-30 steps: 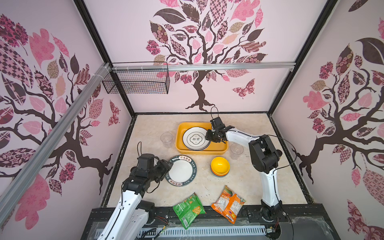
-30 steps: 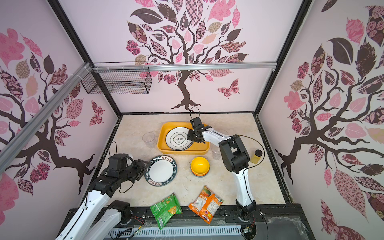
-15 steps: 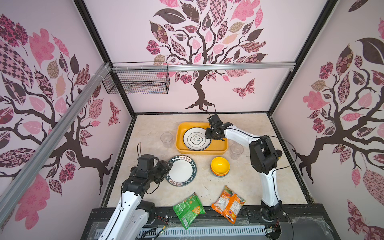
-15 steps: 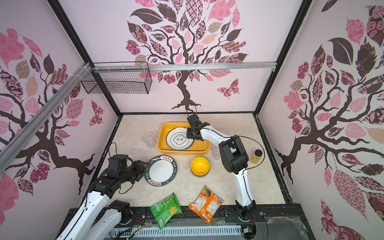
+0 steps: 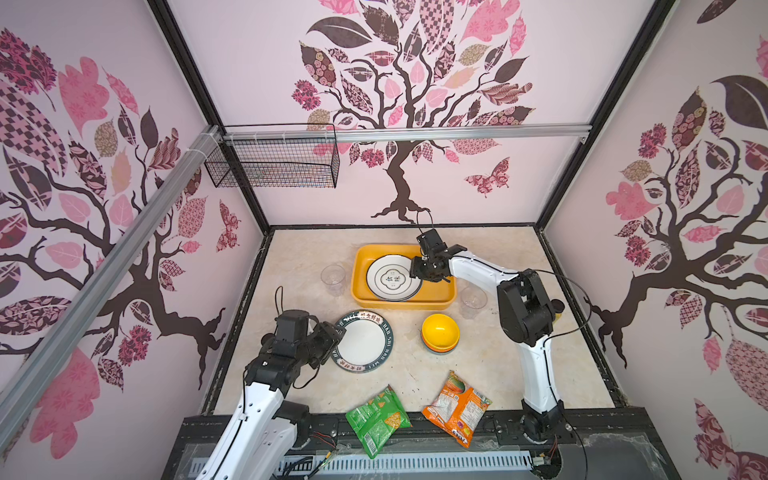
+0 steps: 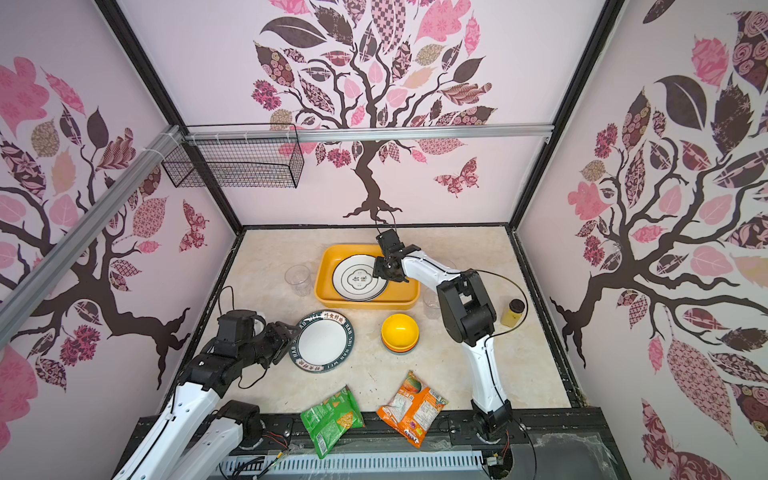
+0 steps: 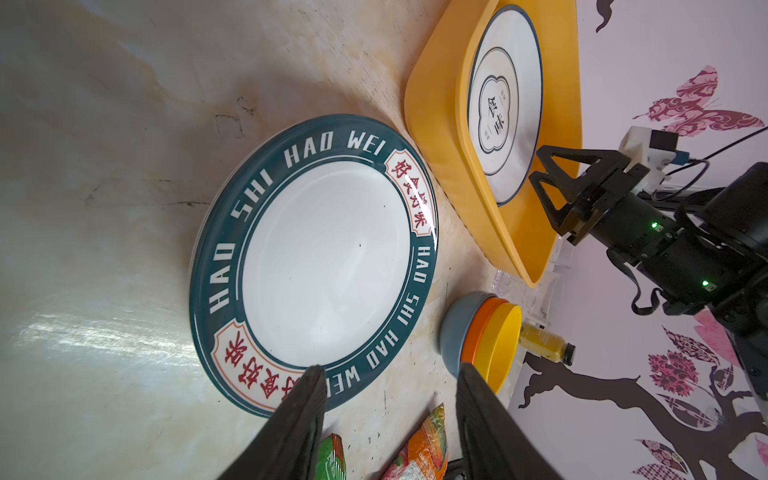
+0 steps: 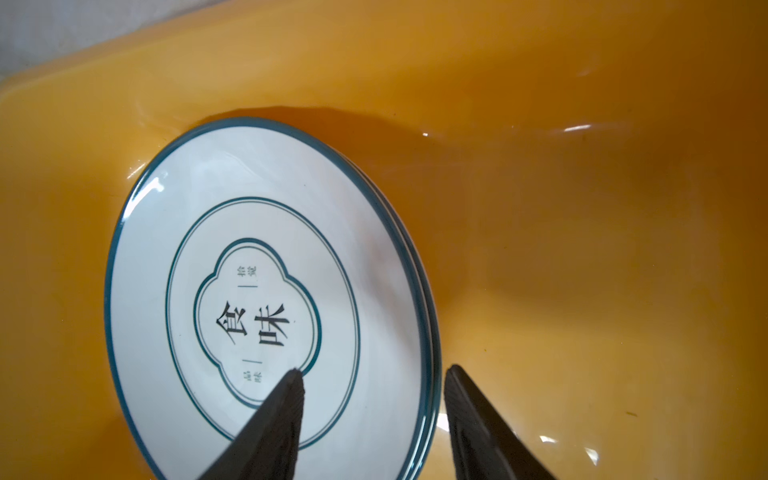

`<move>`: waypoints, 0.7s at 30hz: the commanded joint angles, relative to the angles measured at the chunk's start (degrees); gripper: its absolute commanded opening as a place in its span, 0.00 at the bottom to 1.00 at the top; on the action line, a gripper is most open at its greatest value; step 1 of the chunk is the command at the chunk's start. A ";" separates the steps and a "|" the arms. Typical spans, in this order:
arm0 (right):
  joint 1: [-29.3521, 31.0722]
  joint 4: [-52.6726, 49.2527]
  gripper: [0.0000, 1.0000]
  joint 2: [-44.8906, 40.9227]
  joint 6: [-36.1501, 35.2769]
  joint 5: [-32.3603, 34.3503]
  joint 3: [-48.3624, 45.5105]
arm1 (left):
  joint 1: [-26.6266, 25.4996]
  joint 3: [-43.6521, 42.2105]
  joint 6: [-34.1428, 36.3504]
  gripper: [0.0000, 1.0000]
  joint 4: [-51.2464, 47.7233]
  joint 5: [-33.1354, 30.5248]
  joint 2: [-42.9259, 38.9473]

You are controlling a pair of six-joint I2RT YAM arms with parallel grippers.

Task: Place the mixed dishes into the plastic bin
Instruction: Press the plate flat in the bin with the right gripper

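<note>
The bin (image 5: 401,300) sits at the back of the table (image 5: 299,257) and holds two stacked plates (image 5: 392,278). The right gripper (image 5: 417,272) hangs over their right edge with its jaws apart and nothing between them.

A third plate (image 5: 365,343) lies on the table in front of the bin. The left gripper (image 5: 332,336) is at its left rim, jaws apart and not clamped on it.

Three nested bowls (image 5: 440,330) stand right of that plate. Two cups stand outside the bin, one on its left (image 5: 333,277) and one on its right (image 5: 473,300). Two snack bags (image 5: 378,417) (image 5: 457,407) lie at the front edge.
</note>
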 commanded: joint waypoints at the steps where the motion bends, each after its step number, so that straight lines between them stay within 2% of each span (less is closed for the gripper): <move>1: -0.56 0.90 0.59 2.73 1.82 -3.53 0.44 | 0.24 -1.34 0.44 0.53 0.01 -0.68 -0.21; 21: -0.03 3.74 0.55 3.90 2.04 -9.55 0.99 | 0.24 -1.54 0.46 0.54 0.05 -0.65 0.03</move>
